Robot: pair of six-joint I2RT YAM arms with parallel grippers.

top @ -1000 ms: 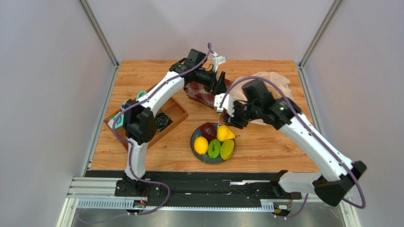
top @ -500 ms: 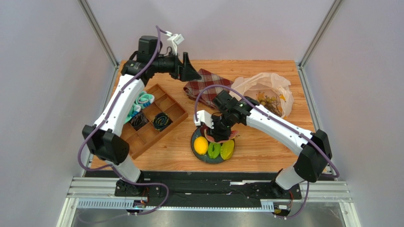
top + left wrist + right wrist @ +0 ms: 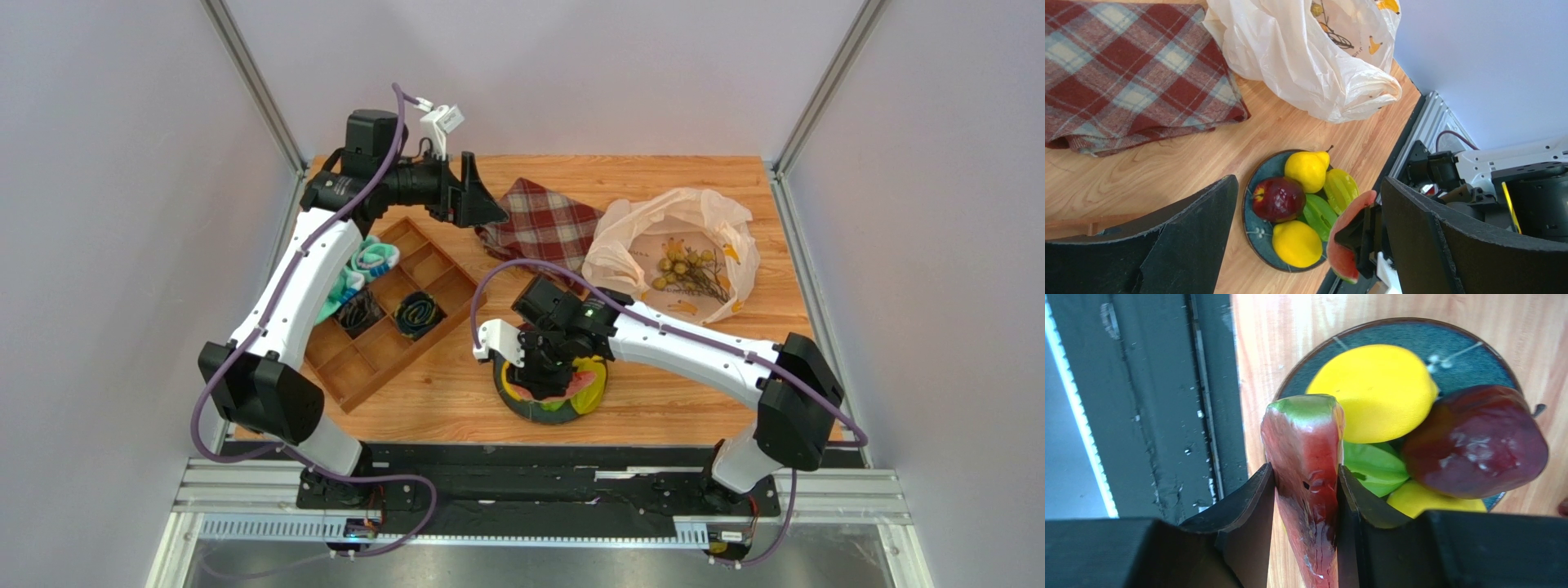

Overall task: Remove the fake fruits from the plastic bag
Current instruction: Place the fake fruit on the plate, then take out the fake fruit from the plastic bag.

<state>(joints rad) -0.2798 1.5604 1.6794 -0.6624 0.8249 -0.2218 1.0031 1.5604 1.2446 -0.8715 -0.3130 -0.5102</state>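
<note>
Right wrist: right gripper [image 3: 1306, 478] clamps the watermelon slice [image 3: 1306, 432] above the plate [image 3: 1470, 360], seemingly needing lowering and release; left gripper [image 3: 1309, 181] gapes empty

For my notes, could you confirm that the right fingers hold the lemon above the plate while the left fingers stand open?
No: the right fingers hold the watermelon slice above the plate, as the right wrist view shows; the lemon lies on it. The left fingers stand open.

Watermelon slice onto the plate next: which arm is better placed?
Right. Its pincer grips the watermelon slice directly over the plate, beside the lemon. The left pincer is open and empty, far back by the plaid cloth.
</note>
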